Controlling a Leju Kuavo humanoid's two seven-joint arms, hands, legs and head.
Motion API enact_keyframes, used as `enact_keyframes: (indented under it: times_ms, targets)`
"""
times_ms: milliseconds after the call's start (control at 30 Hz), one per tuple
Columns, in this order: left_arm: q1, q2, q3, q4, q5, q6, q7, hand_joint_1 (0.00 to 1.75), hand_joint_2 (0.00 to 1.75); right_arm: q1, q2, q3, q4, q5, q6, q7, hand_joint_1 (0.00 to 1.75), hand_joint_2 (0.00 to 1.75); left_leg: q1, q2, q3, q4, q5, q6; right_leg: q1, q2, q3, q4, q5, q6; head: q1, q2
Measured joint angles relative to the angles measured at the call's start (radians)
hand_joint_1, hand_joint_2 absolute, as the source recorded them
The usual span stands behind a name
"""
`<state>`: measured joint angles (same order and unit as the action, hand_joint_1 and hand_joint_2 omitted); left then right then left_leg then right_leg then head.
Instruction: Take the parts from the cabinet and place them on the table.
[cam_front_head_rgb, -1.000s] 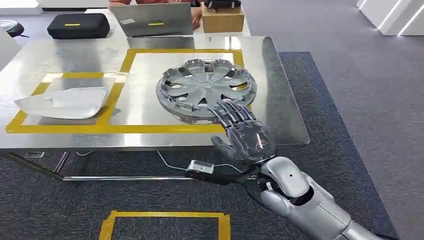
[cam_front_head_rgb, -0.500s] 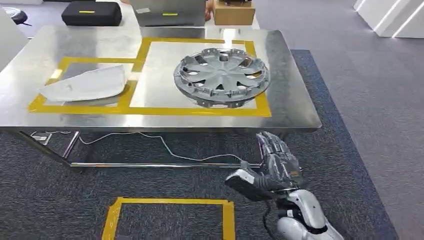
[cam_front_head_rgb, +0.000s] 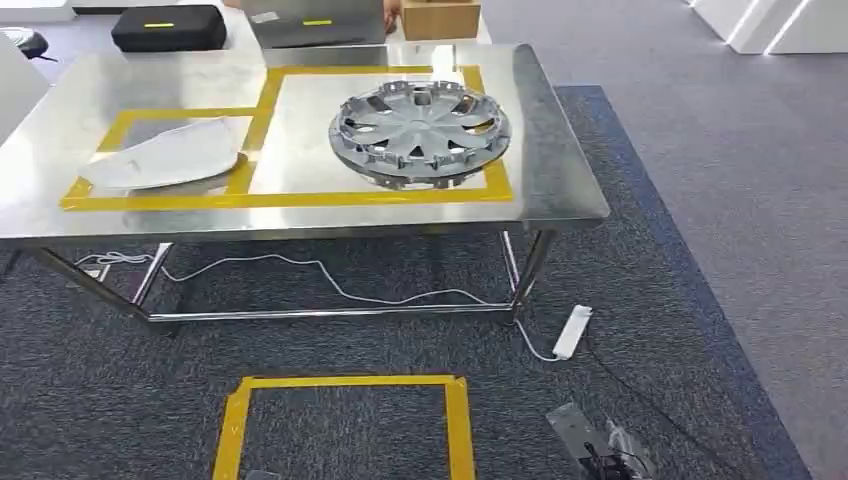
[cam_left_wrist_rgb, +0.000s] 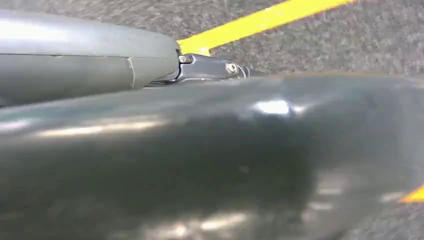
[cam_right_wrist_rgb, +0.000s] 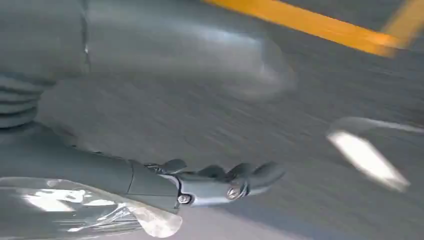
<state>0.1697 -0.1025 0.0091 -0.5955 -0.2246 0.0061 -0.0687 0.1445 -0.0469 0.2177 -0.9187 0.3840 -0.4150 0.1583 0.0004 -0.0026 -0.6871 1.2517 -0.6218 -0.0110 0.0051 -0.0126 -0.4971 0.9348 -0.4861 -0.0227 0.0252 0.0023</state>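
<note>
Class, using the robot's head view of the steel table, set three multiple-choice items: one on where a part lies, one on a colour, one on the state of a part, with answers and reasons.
1. Where does the hubcap lie?
A. Inside the right-hand taped frame on the table
B. On the carpet under the table
C. On the black case

2. What colour is the tape marking the frames on the table?
A. Red
B. Yellow
C. Blue

3. How does the white panel sit?
A. Held in a hand
B. Leaning upright against a box
C. Lying on the table in the left-hand frame

Answers:
1. A, since the yellow outline runs around the hubcap on the table's right part.
2. B, since every strip on the steel top is yellow.
3. C, since it rests on the steel surface with no hand on it.
</note>
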Motion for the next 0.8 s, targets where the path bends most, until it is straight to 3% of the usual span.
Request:
enact_keyframes:
  times_ms: [33,67,133,167,200,233,333,367,400,467,500,533,600,633,667,700,733,767,800]
  targets:
    - [0.004,0.021,-0.015,0.002,0.02,0.005,-0.007,0.0,0.0,-0.012,0.006,-0.026,0.077,-0.042,0.024,-0.016,0.0,0.0,0.004,0.0,0.003,0.042,0.006,-0.006,-0.001,0.0,-0.018,0.008,0.007,0.003,-0.002,0.0]
    - [-0.004,0.033,-0.027,0.026,0.04,0.017,-0.039,0.0,0.0,-0.023,0.014,-0.054,0.158,-0.085,0.044,-0.039,0.0,0.0,0.007,0.0,0.02,0.042,0.038,-0.011,-0.004,-0.003,-0.037,0.02,0.013,0.008,-0.002,0.0]
    - [-0.05,0.061,-0.041,0.12,0.064,0.036,-0.119,0.0,0.0,-0.055,0.026,-0.109,0.303,-0.143,0.069,-0.074,0.0,0.0,0.014,0.0,0.101,-0.06,0.108,-0.02,-0.012,-0.009,-0.08,0.047,0.023,0.019,-0.002,0.0]
    - [-0.074,0.069,-0.048,0.158,0.067,0.036,-0.144,0.0,0.0,-0.072,0.031,-0.132,0.365,-0.154,0.077,-0.078,0.0,0.0,0.019,0.0,0.159,-0.141,0.114,-0.024,-0.015,-0.009,-0.098,0.062,0.027,0.025,-0.003,0.0]
    - [-0.094,0.074,-0.057,0.189,0.072,0.039,-0.156,0.0,0.0,-0.086,0.032,-0.155,0.418,-0.159,0.082,-0.079,0.0,0.0,0.018,-0.006,0.213,-0.226,0.068,-0.029,-0.011,-0.009,-0.116,0.079,0.03,0.031,-0.004,0.0]
    - [-0.107,0.083,-0.062,0.214,0.077,0.048,-0.158,0.0,0.0,-0.097,0.034,-0.173,0.46,-0.158,0.089,-0.086,0.0,0.0,0.012,-0.01,0.22,-0.247,0.061,-0.006,-0.011,-0.007,-0.121,0.087,0.035,0.037,-0.002,0.0]
    - [-0.13,0.089,-0.077,0.279,0.053,0.076,-0.158,0.0,0.0,-0.124,0.045,-0.192,0.546,-0.14,0.101,-0.092,0.0,0.0,0.01,-0.003,0.197,-0.241,0.077,0.017,-0.014,0.004,-0.127,0.083,0.063,0.056,-0.002,0.0]
    - [-0.136,0.087,-0.09,0.291,0.042,0.091,-0.154,0.0,0.0,-0.132,0.045,-0.193,0.566,-0.125,0.105,-0.085,0.0,0.0,0.016,0.006,0.186,-0.242,0.09,0.03,-0.017,0.009,-0.133,0.092,0.044,0.061,-0.003,0.0]
    - [-0.141,0.088,-0.098,0.299,0.032,0.107,-0.141,0.0,0.0,-0.138,0.051,-0.193,0.575,-0.109,0.114,-0.074,0.0,0.0,0.015,0.008,0.17,-0.242,0.103,0.04,-0.017,0.009,-0.144,0.119,-0.015,0.066,0.002,0.0]
    - [-0.147,0.084,-0.115,0.306,0.019,0.128,-0.127,0.0,0.0,-0.156,0.062,-0.191,0.586,-0.083,0.125,-0.056,0.0,0.0,0.014,0.01,0.138,-0.242,0.13,0.045,-0.017,0.009,-0.18,0.247,-0.141,0.071,0.003,0.0]
    - [-0.149,0.081,-0.122,0.307,0.014,0.138,-0.113,0.0,0.0,-0.167,0.064,-0.19,0.592,-0.071,0.13,-0.046,0.0,0.0,0.012,0.011,0.118,-0.241,0.145,0.045,-0.017,0.01,-0.188,0.318,-0.18,0.072,0.004,0.0]
    - [-0.147,0.079,-0.13,0.307,0.012,0.144,-0.093,0.0,0.0,-0.176,0.066,-0.188,0.595,-0.056,0.137,-0.033,0.0,0.0,0.012,0.013,0.099,-0.24,0.159,0.045,-0.017,0.01,-0.184,0.367,-0.184,0.072,0.003,0.0]
    - [-0.135,0.076,-0.144,0.293,0.012,0.15,-0.036,0.0,0.0,-0.186,0.068,-0.183,0.598,-0.037,0.149,-0.013,0.0,0.0,0.011,0.015,0.067,-0.239,0.186,0.042,-0.017,0.01,-0.129,0.356,-0.106,0.069,0.004,0.0]
    - [-0.118,0.075,-0.151,0.266,0.014,0.16,-0.001,0.0,0.0,-0.189,0.069,-0.181,0.599,-0.032,0.153,-0.004,0.0,0.0,0.011,0.016,0.053,-0.239,0.198,0.039,-0.017,0.01,-0.075,0.299,-0.063,0.065,0.004,0.0]
    - [-0.103,0.072,-0.156,0.241,0.015,0.172,0.034,0.0,0.0,-0.191,0.071,-0.178,0.601,-0.028,0.153,0.001,0.0,0.0,0.011,0.016,0.041,-0.239,0.21,0.035,-0.017,0.01,-0.009,0.215,-0.049,0.06,0.004,0.0]
    - [-0.091,0.069,-0.161,0.216,0.013,0.188,0.065,0.0,0.0,-0.196,0.072,-0.177,0.601,-0.028,0.153,0.005,0.0,0.0,0.01,0.015,0.037,-0.238,0.222,0.03,-0.016,0.012,0.072,0.105,-0.076,0.054,0.004,0.0]
    - [-0.076,0.065,-0.166,0.186,0.004,0.2,0.092,0.0,0.0,-0.199,0.072,-0.175,0.601,-0.028,0.152,0.006,0.0,0.0,0.006,0.014,0.032,-0.236,0.232,0.025,-0.013,0.013,0.13,0.002,-0.105,0.05,0.004,0.0]
    - [-0.06,0.063,-0.172,0.156,-0.002,0.208,0.113,0.0,0.0,-0.204,0.073,-0.173,0.604,-0.029,0.153,0.007,0.0,0.0,0.007,0.015,0.031,-0.242,0.249,0.02,-0.012,0.014,0.134,-0.015,-0.116,0.05,0.002,0.0]
    - [-0.048,0.062,-0.18,0.129,-0.007,0.211,0.13,0.0,0.0,-0.204,0.073,-0.173,0.609,-0.03,0.153,0.01,0.0,0.0,0.011,0.016,0.03,-0.25,0.263,0.014,-0.008,0.014,0.124,-0.009,-0.109,0.048,0.006,0.0]
